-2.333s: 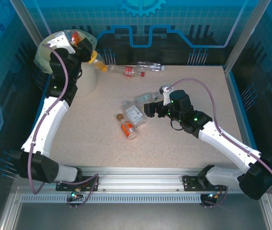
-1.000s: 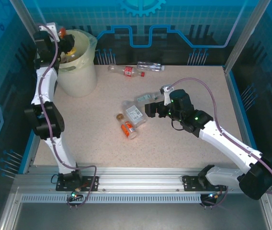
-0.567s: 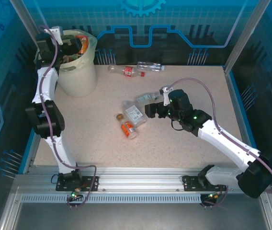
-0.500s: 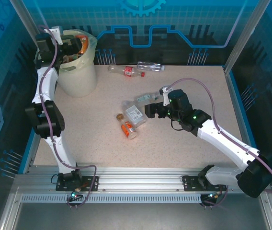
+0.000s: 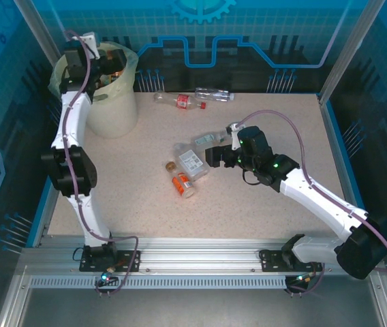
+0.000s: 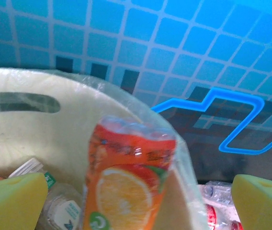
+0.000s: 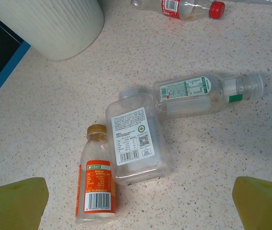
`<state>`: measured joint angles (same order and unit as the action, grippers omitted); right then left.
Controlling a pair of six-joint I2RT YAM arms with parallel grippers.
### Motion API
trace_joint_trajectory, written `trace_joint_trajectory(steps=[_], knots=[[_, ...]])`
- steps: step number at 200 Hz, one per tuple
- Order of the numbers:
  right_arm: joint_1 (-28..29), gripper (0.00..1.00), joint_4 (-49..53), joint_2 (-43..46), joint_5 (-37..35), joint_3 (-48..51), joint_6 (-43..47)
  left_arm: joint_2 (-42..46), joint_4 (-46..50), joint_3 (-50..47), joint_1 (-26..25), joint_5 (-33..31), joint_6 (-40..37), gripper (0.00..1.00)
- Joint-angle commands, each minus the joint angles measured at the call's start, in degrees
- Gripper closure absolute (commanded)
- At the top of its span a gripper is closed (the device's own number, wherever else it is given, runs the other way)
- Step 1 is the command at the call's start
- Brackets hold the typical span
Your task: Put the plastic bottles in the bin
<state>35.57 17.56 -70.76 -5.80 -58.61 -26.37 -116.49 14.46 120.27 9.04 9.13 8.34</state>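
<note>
My left gripper (image 5: 105,65) hangs over the cream bin (image 5: 115,109), open. An orange-labelled bottle (image 6: 126,177) stands between its yellow pads (image 6: 11,201), touching neither, leaning on the bag-lined bin wall (image 6: 40,129). More bottles (image 6: 62,211) lie inside. My right gripper (image 5: 210,155) hovers open over three bottles on the table: an orange-labelled one (image 7: 96,184), a square white-labelled one (image 7: 133,139) and a green-labelled one (image 7: 198,93). A red-labelled bottle (image 5: 178,101) and a clear one (image 5: 214,95) lie at the back.
The speckled table (image 5: 261,218) has free room at the front and right. Blue panels and metal posts (image 5: 347,48) wall it in. The bin's ribbed side (image 7: 59,24) stands left of the middle bottles.
My left gripper has come down from above the bin's right side to over its opening, and the orange bottle now sits loose between the open pads. The right arm has barely moved.
</note>
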Motion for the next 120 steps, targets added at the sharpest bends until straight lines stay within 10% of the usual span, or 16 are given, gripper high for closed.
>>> trace_joint_trajectory(steps=[1,120], knots=[[-0.4,0.00,0.7,0.2,-1.3,-0.8,-1.1,5.0,3.1,3.5,-1.8,-7.7,3.9,0.01],[-1.2,0.00,-8.8,5.8,-8.4,7.9,-5.9,27.6,7.5,-24.2,-19.9,-30.4,22.3,0.01]])
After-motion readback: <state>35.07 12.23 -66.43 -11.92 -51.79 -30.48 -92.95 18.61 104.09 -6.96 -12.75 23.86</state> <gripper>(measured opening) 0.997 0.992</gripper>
